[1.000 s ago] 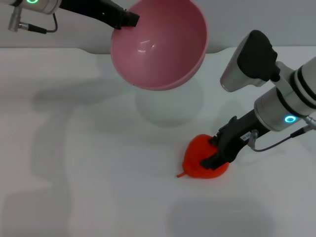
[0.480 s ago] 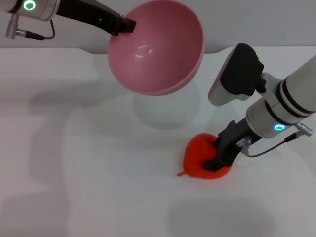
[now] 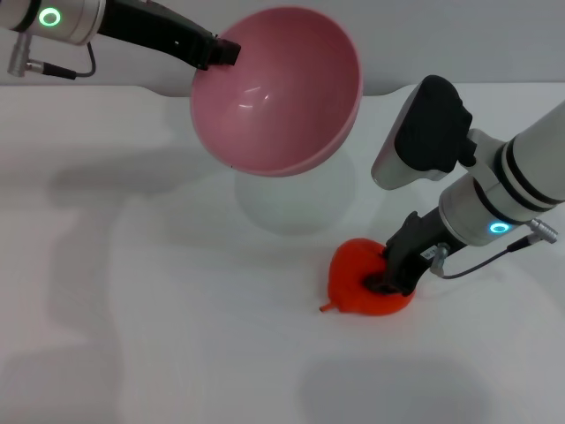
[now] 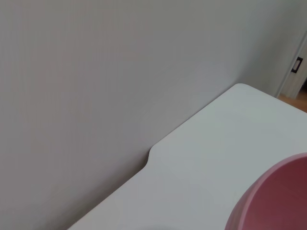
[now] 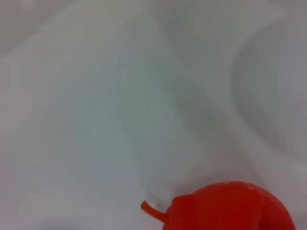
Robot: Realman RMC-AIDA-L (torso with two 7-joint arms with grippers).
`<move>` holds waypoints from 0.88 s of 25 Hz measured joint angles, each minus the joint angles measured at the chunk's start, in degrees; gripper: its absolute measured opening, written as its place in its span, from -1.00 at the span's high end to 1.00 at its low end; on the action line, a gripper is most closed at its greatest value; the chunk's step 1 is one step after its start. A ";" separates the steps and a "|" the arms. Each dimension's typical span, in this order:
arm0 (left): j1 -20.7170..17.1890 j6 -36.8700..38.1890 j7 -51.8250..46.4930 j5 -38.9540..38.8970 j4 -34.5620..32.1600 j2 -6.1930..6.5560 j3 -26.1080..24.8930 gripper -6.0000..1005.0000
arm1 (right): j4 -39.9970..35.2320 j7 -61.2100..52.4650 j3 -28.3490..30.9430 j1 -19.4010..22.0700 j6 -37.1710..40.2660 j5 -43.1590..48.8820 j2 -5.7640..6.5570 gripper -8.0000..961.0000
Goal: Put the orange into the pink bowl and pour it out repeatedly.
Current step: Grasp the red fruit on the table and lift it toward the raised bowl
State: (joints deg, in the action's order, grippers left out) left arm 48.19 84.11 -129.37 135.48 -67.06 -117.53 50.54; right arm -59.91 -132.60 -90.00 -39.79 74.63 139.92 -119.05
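The pink bowl (image 3: 275, 97) hangs in the air over the back of the table, tipped so its empty inside faces me. My left gripper (image 3: 222, 53) is shut on its rim at the upper left. A slice of the bowl (image 4: 280, 201) shows in the left wrist view. The orange (image 3: 351, 272) lies on the table in front of and to the right of the bowl, its stem nub pointing front-left. My right gripper (image 3: 389, 281) reaches down from the right and is closing on the orange's right side. The orange (image 5: 230, 208) also appears in the right wrist view.
The white table (image 3: 132, 309) spreads all around the orange. Its back edge with a notch (image 4: 151, 153) meets a grey wall. The bowl's round shadow falls on the table just behind the orange.
The bowl has drifted slightly left and lower with the left arm. The right arm's wrist has swung left over the orange, which stays on the table in nearly the same spot.
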 joint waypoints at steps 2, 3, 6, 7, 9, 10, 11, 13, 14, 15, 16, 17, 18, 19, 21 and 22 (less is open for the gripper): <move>-0.08 0.04 0.00 -0.03 0.01 0.00 0.00 0.90 | -0.97 -0.25 0.00 0.46 0.19 0.00 -0.01 0.33; -0.13 0.05 0.00 -0.04 0.01 0.01 0.00 0.90 | -2.04 -0.45 0.00 0.88 0.34 -0.01 -0.02 0.35; -0.22 0.05 0.00 -0.05 0.01 0.03 0.00 0.90 | -7.94 -0.98 0.28 3.38 1.84 -0.36 -0.09 0.42; -0.25 0.05 0.00 -0.05 0.03 0.05 0.00 0.90 | -10.45 -1.08 0.45 4.29 2.52 -0.58 -0.14 0.44; -0.30 0.05 0.00 -0.04 0.13 0.13 0.00 0.90 | -17.06 -1.65 1.30 6.35 5.28 -1.12 -0.32 0.48; -0.31 0.05 0.00 0.03 0.24 0.16 0.05 0.90 | -19.66 -1.93 1.82 6.93 6.71 -1.35 -0.38 0.49; -0.31 0.03 0.00 0.09 0.30 0.17 0.21 0.90 | -22.32 -2.21 2.65 7.39 8.90 -1.72 -0.40 0.51; -0.34 -0.06 0.01 0.27 0.36 0.18 0.82 0.90 | -27.42 -2.39 4.70 8.24 13.24 -3.41 -0.42 0.54; -0.41 -0.15 0.00 0.33 0.39 0.18 1.14 0.90 | -29.75 -2.39 5.82 8.66 15.26 -4.85 -0.43 0.56; -0.49 -0.29 0.00 0.39 0.41 0.18 1.39 0.90 | -32.27 -2.39 7.04 9.08 17.28 -6.41 -0.43 0.58; -0.59 -0.31 0.00 0.44 0.43 0.19 1.51 0.90 | -35.03 -2.38 8.40 9.54 19.65 -8.38 -0.43 0.60; -0.74 -0.31 0.00 0.48 0.47 0.20 1.57 0.90 | -37.60 -2.38 9.86 9.95 21.84 -10.28 -0.42 0.62; -0.80 -0.30 0.00 0.49 0.49 0.20 1.57 0.90 | -39.85 -2.37 11.04 10.23 23.80 -12.06 -0.40 0.64; -0.89 -0.29 0.00 0.51 0.54 0.20 1.60 0.90 | -42.42 -2.30 12.61 10.42 25.84 -14.38 -0.38 0.65; -1.13 -0.29 -0.01 0.53 0.64 0.20 1.96 0.90 | -47.06 -2.24 15.79 10.66 29.49 -19.23 -0.31 0.68; -1.19 -0.28 -0.01 0.53 0.65 0.20 2.07 0.90 | -49.05 -2.23 17.50 10.76 30.74 -21.79 -0.25 0.70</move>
State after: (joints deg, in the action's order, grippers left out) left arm 47.00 83.83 -129.38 136.01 -66.41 -117.32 52.61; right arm -108.96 -134.84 -72.50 -29.03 105.37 118.13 -119.31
